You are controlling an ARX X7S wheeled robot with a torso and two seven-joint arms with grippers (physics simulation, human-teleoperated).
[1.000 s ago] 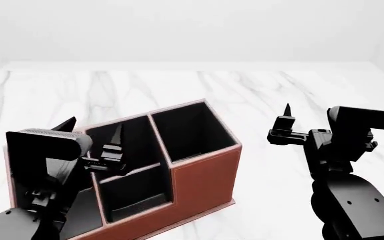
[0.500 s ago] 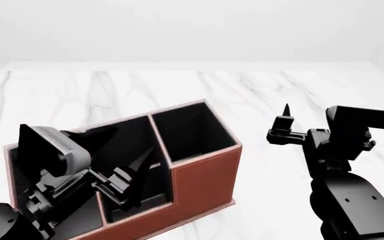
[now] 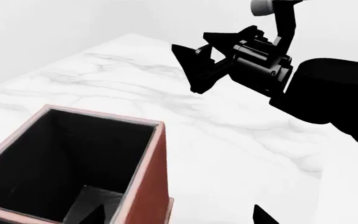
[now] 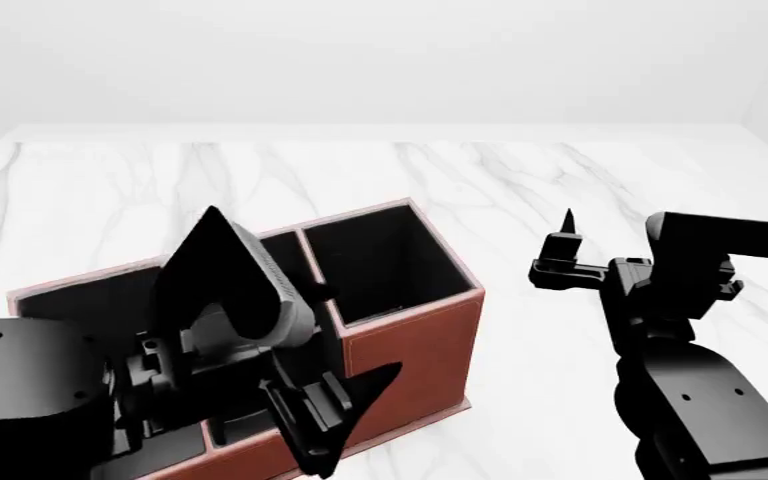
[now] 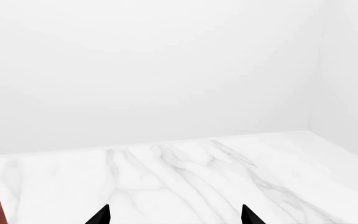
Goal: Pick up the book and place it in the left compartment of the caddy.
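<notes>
A: What's the biggest thing on my screens?

B: The white marble bench [image 4: 518, 190]. I see it bare and wide behind and to the right of the box, up to the pale walls.

A: And the box?

B: The caddy [image 4: 411, 345] sits at an angle in my head view, its front left corner nearest me. The square slot at the back right stands open, with black lining and thin pale trim. The left compartment [image 4: 84, 290] runs front to back along the far left side. My left arm covers most of it, so I can only see its back end.

A: The book?

B: I can't find it in any view, so I can't say where it lies or which way it points.

A: Your hands?

B: The left hand [image 4: 324, 420] hangs low over the caddy's front, its pointed fingers spread apart, nothing between them. The right hand [image 4: 568, 250] is held up well clear of the caddy on the right, fingers pointing forward. My right wrist view shows two separated tips, open and empty.
</notes>
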